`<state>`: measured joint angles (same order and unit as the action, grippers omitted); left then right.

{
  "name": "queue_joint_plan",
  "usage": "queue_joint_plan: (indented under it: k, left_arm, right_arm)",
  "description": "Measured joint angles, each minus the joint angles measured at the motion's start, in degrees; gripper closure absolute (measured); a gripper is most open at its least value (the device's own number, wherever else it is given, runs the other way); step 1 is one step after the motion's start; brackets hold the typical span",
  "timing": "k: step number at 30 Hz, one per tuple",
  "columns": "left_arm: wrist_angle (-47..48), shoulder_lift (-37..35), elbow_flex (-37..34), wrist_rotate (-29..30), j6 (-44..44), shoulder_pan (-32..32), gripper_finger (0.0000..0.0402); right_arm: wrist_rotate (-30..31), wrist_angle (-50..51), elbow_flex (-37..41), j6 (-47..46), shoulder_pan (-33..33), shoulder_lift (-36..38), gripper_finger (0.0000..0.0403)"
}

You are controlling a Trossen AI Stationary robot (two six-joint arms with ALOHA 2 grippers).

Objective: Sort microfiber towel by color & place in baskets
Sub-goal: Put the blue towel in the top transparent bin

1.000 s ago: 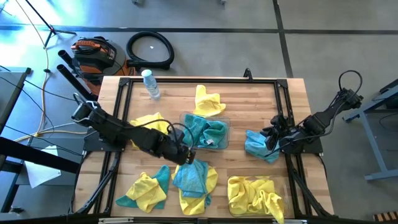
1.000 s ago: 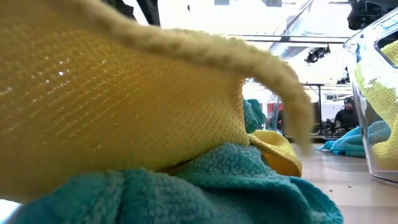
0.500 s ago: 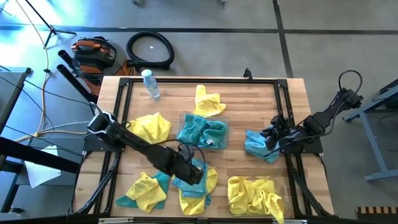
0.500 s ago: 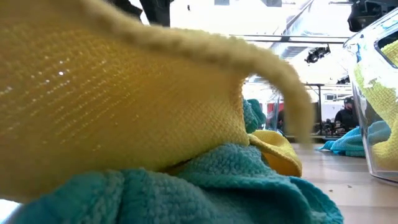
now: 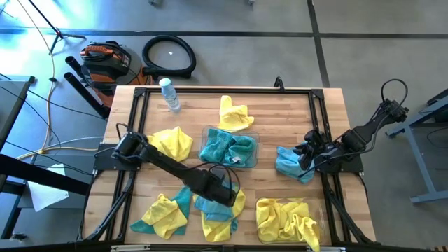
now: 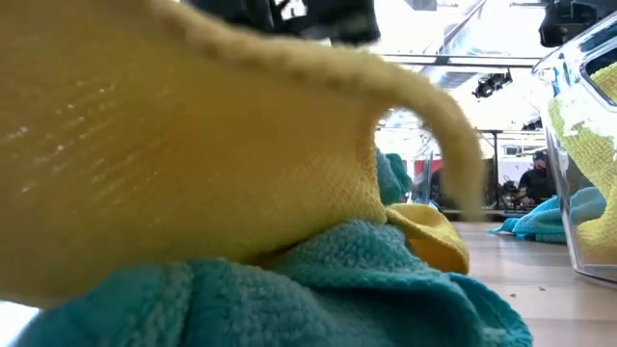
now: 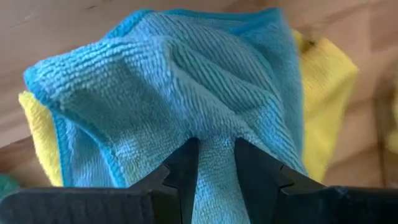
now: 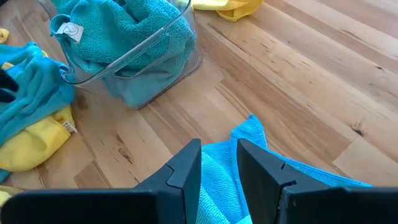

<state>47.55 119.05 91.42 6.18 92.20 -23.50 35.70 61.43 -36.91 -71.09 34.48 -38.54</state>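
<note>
My left gripper (image 7: 214, 165) is down on a teal towel (image 5: 212, 203) that lies on a yellow towel (image 5: 218, 225) near the table's front middle, and is part open. My right gripper (image 8: 219, 162) stays at the right edge, part open and empty above another teal towel (image 5: 288, 164) lying on the wood. A clear basket (image 5: 250, 155) in the middle holds teal towels. A second basket (image 5: 260, 203) at the front right holds yellow ones. Loose yellow towels lie at the far middle (image 5: 234, 112), the left (image 5: 171, 142) and the front left (image 5: 162, 217). My left gripper has its two fingers apart over a raised fold (image 7: 214, 140) near the middle of the teal towel, coming from above and pointing down. Ridges of cloth run in toward the fingers. The rest of the towel lies spread on the yellow towel (image 7: 323, 93). My right gripper has its two fingers apart above the other teal towel, slanting down from the table's right side. The towel rests on the wood, one corner (image 8: 250, 121) sticking up just ahead of the fingers.
A clear plastic bottle (image 5: 169, 94) lies at the far left of the table. A black frame (image 5: 137, 126) runs around the tabletop. In the low view a yellow towel (image 6: 193, 164) over teal cloth (image 6: 318, 289) fills the foreground. Bare wood (image 5: 287, 115) shows at the far right.
My left gripper has come down and moved toward the table's near edge and right, from beside the middle basket onto the teal towel of the front middle pile, tipping steeper. The low view now shows its dark body at the top. The right arm has kept still.
</note>
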Motion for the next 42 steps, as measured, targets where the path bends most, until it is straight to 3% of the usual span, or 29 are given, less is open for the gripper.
queue_joint_plan:
  k: [4, 8, 17, 20, 24, 32, 42]
  left_arm:
    - [-0.7, 1.3, 0.0, -1.2, 0.3, 1.0, 0.0330]
    - [-1.0, 1.5, 0.0, -1.1, 0.3, 1.1, 0.0390]
    - [-0.4, -5.6, 0.0, 0.3, -0.4, -0.5, 0.0401]
    - [-0.4, -10.4, 0.0, 4.6, -0.9, -1.6, 0.0401]
    - [-0.4, -17.4, 0.0, 14.9, -3.2, -3.3, 0.0401]
    - [-2.2, -29.4, 0.0, 31.5, -15.0, -2.9, 0.0401]
    - [-7.1, -38.3, 0.0, 35.7, -35.6, 5.8, 0.0401]
  right_arm:
    - [0.0, 0.0, 0.0, 2.6, 0.0, 0.0, 0.0307]
    - [0.0, 0.1, 0.0, 5.1, 0.0, 0.0, 0.0307]
    - [-0.4, 1.5, 0.0, 5.6, 0.0, 0.0, 0.0307]
    - [-0.4, 1.6, 0.0, 5.6, 0.0, 0.0, 0.0307]
    - [-0.4, 1.6, 0.0, 7.0, 0.0, 0.0, 0.0307]
    - [-0.4, 1.5, 0.0, 6.9, 0.0, 0.0, 0.0307]
    - [1.0, 0.9, 0.0, 3.0, 0.0, 0.0, 0.0307]
